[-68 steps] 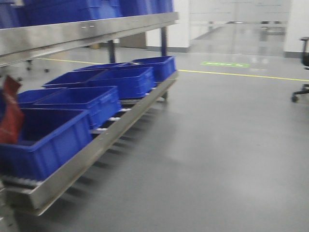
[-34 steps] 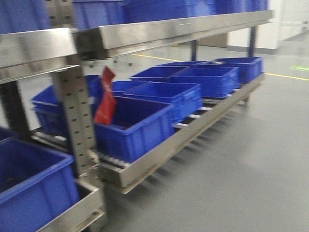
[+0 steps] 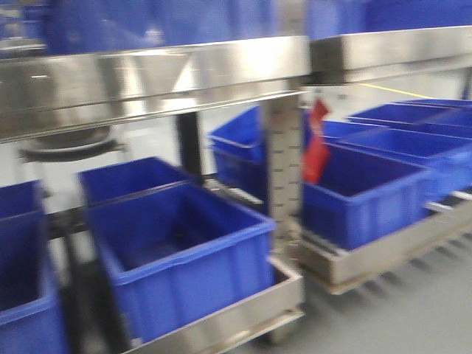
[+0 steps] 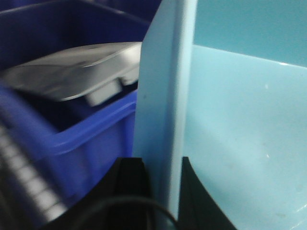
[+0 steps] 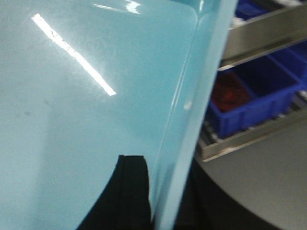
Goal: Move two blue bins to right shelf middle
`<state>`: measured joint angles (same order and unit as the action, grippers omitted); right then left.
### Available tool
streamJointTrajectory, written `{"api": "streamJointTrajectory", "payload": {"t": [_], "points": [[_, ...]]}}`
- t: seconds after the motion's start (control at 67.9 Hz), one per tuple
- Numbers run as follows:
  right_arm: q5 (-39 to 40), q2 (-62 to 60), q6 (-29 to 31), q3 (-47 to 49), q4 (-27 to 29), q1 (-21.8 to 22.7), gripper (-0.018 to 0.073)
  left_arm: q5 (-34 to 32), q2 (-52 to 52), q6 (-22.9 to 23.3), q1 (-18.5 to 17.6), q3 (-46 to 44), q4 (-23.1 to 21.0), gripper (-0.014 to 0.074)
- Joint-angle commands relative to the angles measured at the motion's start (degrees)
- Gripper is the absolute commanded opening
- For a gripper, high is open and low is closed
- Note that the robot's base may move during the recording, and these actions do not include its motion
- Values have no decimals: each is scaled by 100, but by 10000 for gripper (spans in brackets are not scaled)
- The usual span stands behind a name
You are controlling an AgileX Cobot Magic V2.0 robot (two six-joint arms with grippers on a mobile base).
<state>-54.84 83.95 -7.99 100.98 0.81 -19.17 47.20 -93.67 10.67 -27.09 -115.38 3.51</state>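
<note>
While left end effector [image 4: 163, 165] pinches pale blue bin [image 4: 240, 124] wall, right end effector [image 5: 163, 165] pinches bin rim.

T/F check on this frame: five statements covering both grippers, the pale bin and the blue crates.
1. The left gripper straddles the wall of a pale sky-blue plastic bin. True.
2. The royal-blue plastic crate in the left wrist view is empty. False: a silver-grey tray lies in it.
3. In the front view, a red item sticks up from the nearest right-hand crate. True.
4. The right gripper holds nothing. False: its fingers sit on either side of the pale bin's wall.
5. The front view shows pale bins on the shelf. False: only royal-blue crates show on the steel rack.
</note>
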Motion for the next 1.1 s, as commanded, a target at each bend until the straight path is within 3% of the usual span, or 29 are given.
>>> {"api": "streamJointTrajectory", "payload": {"t": [0.0,1.09], "points": [[142,-3,170,50,-14,4,-153,-508,128,155,-14,-74,-291,-111],[142,-3,170,50,-14,4,-153,-508,128,155,-14,-74,-291,-111]]}}
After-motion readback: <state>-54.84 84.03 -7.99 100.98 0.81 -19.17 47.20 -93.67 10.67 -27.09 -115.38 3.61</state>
